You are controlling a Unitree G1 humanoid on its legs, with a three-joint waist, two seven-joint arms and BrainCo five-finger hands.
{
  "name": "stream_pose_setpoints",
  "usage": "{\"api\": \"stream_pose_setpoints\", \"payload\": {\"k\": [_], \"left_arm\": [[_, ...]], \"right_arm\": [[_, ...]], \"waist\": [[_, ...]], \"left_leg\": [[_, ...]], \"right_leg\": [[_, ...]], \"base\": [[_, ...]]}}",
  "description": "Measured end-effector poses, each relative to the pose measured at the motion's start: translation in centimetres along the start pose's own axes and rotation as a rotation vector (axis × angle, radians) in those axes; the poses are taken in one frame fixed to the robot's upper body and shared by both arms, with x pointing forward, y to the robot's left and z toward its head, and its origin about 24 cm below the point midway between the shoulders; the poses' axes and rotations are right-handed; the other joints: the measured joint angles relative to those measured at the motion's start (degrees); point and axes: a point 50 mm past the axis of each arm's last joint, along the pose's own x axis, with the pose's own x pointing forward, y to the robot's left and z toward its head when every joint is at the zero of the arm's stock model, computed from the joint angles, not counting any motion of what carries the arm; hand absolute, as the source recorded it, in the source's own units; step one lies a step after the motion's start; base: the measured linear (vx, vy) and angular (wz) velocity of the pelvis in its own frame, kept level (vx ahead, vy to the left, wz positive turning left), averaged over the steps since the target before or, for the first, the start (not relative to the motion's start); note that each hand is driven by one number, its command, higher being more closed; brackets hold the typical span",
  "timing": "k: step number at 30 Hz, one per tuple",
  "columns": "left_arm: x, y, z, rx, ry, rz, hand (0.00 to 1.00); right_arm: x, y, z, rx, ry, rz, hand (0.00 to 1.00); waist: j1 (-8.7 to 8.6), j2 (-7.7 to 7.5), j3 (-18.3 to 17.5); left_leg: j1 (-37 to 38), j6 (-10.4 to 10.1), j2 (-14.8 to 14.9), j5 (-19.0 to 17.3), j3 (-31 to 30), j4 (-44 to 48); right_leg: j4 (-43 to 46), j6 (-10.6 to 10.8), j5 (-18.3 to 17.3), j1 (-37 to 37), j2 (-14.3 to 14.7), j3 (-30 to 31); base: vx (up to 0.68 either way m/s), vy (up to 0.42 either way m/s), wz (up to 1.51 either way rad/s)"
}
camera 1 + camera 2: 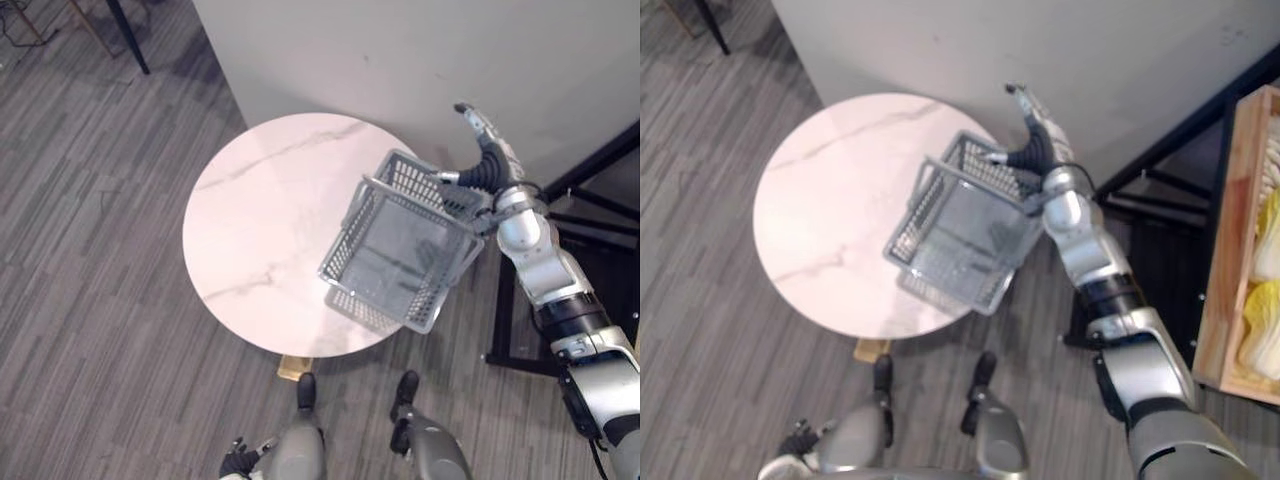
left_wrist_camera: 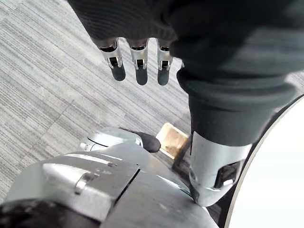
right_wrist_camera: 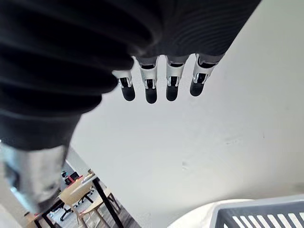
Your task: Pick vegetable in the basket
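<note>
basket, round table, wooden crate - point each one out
basket (image 1: 400, 250), left eye view, bare mesh bottom
round table (image 1: 260, 220), left eye view, bare top
wooden crate (image 1: 1225, 260), right eye view, side board

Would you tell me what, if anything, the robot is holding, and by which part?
The right hand holds nothing above the grey basket on the round table, its fingers straight. The left hand holds nothing.

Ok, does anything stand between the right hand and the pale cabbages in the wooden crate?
Yes: black metal frame bars show between the right hand and the wooden crate of pale cabbages. The grey mesh basket rests on the table below that wrist.
</note>
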Motion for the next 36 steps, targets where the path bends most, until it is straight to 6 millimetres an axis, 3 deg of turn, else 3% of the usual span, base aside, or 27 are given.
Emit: {"api": "stream_pose_setpoints", "payload": {"k": [17, 36], "left_arm": [[0.1, -0.3, 0.5, 0.004, -0.014, -0.001, 0.0], [0.3, -0.5, 1.1, 0.006, -0.028, -0.005, 0.0]], "right_arm": [[2.3, 0.0, -0.5, -0.114, 0.074, 0.059, 0.0], [2.1, 0.7, -0.7, -0.124, 0.085, 0.092, 0.0]], "waist": [[1.75, -0.06, 1.2], [1.84, -0.15, 2.5]], "left_leg": [[-0.9, 0.1, 0.4, 0.1, -0.1, 0.3], [-1.7, 0.1, 0.7, 0.1, 0.1, 0.9]], "right_leg": [[-0.1, -0.1, 0.1, -0.6, 0.5, 0.6], [-0.2, -0.4, 0.3, -1.3, 0.9, 1.2]], "base": [[0.0, 0.0, 0.0], [0.0, -0.002, -0.01]]}}
